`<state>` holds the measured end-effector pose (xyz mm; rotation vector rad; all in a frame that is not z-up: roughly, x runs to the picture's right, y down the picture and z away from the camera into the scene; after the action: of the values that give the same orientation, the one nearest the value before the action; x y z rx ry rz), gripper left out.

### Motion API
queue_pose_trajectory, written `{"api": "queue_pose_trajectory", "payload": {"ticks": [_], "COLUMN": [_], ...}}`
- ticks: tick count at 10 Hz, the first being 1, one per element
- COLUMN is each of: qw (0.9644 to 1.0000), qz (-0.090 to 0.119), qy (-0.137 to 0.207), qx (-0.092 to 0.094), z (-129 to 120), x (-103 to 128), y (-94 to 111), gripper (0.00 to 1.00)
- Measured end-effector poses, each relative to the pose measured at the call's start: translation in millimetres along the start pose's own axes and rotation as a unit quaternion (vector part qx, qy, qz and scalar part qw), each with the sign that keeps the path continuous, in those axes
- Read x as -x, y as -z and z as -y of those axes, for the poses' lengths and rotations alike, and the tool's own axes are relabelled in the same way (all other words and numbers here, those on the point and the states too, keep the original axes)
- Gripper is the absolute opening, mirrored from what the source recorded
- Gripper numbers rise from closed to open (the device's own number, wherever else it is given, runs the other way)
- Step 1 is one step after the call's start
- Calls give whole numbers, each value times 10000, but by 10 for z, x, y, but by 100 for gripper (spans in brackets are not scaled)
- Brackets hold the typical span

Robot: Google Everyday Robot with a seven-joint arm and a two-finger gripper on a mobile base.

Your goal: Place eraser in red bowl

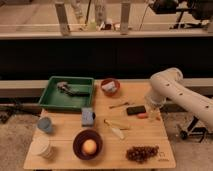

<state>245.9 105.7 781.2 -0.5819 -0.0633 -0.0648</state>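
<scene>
The eraser (136, 110) is a small flat black block lying on the wooden table (65, 160), right of centre. The red bowl (110, 86) stands at the back of the table, next to the green tray, with something pale inside it. My gripper (152, 114) hangs from the white arm (172, 87) at the table's right side, well above the surface and just right of the eraser. An orange-handled tool (143, 116) lies between the eraser and the gripper.
A green tray (70, 92) holds a grey object at the back left. A blue-grey block (88, 117), a dark bowl with an orange (88, 145), grapes (142, 153), a blue cup (45, 124), a white cup (42, 147) and a pale utensil (116, 130) lie around.
</scene>
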Motion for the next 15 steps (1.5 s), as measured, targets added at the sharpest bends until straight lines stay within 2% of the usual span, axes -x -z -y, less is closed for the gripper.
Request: {"api": "queue_pose_trajectory", "payload": {"ticks": [6, 15], "qw": [9998, 9983], "qz": [166, 427], "qy": [-34, -381], "qx": [-39, -47], "z": [156, 346], "x": [-15, -61], "y": [-296, -713], "gripper": [80, 80]}}
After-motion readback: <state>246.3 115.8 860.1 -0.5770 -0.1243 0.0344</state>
